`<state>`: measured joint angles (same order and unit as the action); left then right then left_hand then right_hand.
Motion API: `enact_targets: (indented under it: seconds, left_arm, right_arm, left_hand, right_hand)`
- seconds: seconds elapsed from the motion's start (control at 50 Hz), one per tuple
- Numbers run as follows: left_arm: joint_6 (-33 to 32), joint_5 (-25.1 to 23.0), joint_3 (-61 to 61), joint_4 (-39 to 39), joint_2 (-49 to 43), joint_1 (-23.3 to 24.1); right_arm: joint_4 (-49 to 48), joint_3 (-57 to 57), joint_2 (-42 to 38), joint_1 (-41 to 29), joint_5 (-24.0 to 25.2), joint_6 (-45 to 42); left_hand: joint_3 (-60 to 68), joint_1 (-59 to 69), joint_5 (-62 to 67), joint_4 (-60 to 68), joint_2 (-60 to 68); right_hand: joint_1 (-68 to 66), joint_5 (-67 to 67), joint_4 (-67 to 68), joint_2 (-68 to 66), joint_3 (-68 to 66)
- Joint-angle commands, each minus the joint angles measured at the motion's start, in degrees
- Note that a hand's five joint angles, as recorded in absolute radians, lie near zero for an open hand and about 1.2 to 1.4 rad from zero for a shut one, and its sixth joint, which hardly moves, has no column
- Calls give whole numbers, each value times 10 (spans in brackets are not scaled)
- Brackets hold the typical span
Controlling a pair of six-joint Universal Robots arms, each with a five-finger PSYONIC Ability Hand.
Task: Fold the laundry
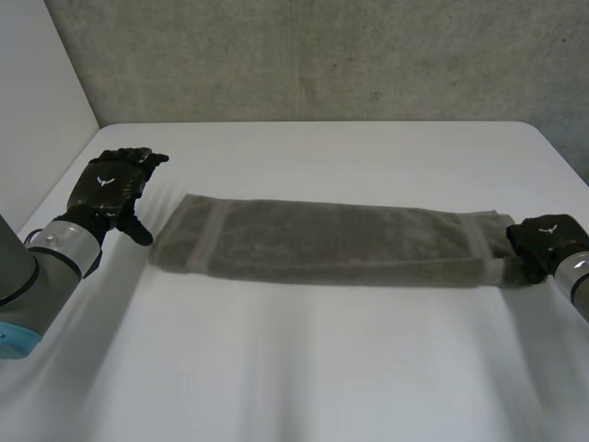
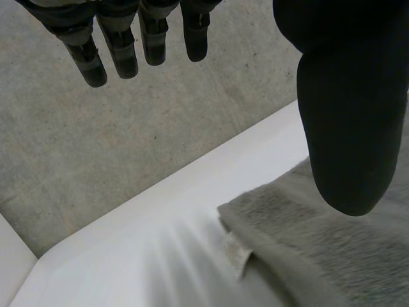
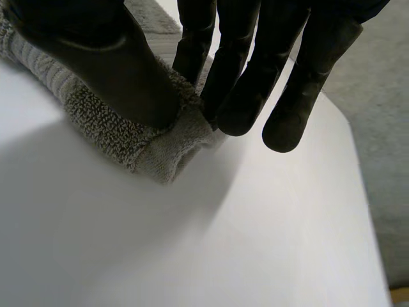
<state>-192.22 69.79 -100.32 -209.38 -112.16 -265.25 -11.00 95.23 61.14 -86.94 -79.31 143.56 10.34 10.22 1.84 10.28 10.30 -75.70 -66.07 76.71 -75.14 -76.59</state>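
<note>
A grey-brown towel (image 1: 322, 241), folded into a long band, lies across the middle of the white table (image 1: 304, 368). My right hand (image 1: 545, 241) is at the towel's right end. In the right wrist view that hand (image 3: 128, 70) pinches the end of the towel (image 3: 160, 144) between thumb and fingers. My left hand (image 1: 115, 184) hovers just off the towel's left end, open, with straight fingers (image 2: 121, 48) and the thumb (image 2: 348, 115) apart. The towel's left corner (image 2: 287, 230) lies below that thumb, untouched.
A grey concrete wall (image 1: 322, 55) rises behind the table's far edge. A white panel (image 1: 37, 101) stands at the left. Bare tabletop stretches in front of the towel.
</note>
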Motion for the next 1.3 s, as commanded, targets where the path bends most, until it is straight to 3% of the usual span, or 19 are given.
enact_targets:
  seconds: [0.02, 0.2, 0.32, 0.36, 0.42, 0.52, 0.68, 0.84, 1.08, 1.18, 1.2, 1.22, 1.24, 1.3]
  left_arm:
    - [0, 0, -1, 1, 0, 1]
    - [0, 0, -7, -1, 5, 0]
    - [0, 0, -8, -5, 5, 1]
    - [0, 0, -8, -6, 6, 2]
    - [0, 0, -9, -5, 6, 2]
    - [0, 0, -10, -6, 8, 2]
    - [-2, -1, -17, -8, 8, 4]
    - [-7, -1, -32, -38, 8, 7]
    - [-8, 1, -35, -51, 6, 10]
    - [-8, 1, -35, -51, 6, 11]
    - [-8, 1, -35, -51, 6, 11]
    - [-8, 1, -35, -51, 5, 11]
    - [-8, 1, -35, -51, 5, 11]
    - [-8, 1, -36, -50, 5, 12]
  right_arm:
    - [-4, -38, -3, 25, -35, -63]
    - [-32, -123, -33, 43, -68, -159]
    - [-29, -203, -28, -11, -98, -214]
    - [-30, -245, -26, -107, -102, -217]
    - [-30, -267, -29, -157, -102, -220]
    - [-30, -321, -65, -336, -88, -231]
    - [-11, -371, -175, -487, -78, -231]
    - [17, -399, -258, -528, -77, -227]
    - [22, -414, -255, -529, -59, -204]
    - [86, -414, -261, -536, -34, -200]
    - [117, -417, -262, -536, -32, -198]
    - [117, -417, -262, -536, -32, -198]
    - [138, -417, -261, -536, -32, -196]
    - [158, -414, -243, -531, -34, -179]
  left_hand:
    - [16, 17, 1, 16, 16]
    - [14, 15, -1, 15, 14]
    - [14, 15, -1, 15, 14]
    - [12, 13, -3, 13, 13]
    - [12, 13, -3, 13, 13]
    - [12, 13, -3, 13, 13]
    - [12, 13, -3, 13, 13]
    - [12, 13, -3, 13, 13]
    - [14, 15, -1, 15, 14]
    - [14, 15, -1, 15, 14]
    - [14, 15, -1, 15, 14]
    - [12, 13, -3, 13, 13]
    - [12, 13, -3, 13, 13]
    - [12, 13, -3, 13, 13]
  right_hand:
    - [-43, -39, 33, -49, -34]
    - [-43, -39, 33, -49, -34]
    - [-43, -39, 33, -49, -34]
    - [-43, -39, 33, -49, -34]
    - [-43, -39, 33, -49, -34]
    - [-43, -39, 33, -49, -34]
    - [-43, -39, 33, -49, -34]
    - [-43, -39, 33, -49, -34]
    - [-43, -39, 33, -49, -34]
    - [-43, -39, 33, -49, -34]
    - [293, 297, -303, 287, 302]
    - [296, 300, -306, 291, 305]
    - [657, 661, -667, 651, 666]
    - [657, 661, -667, 651, 666]
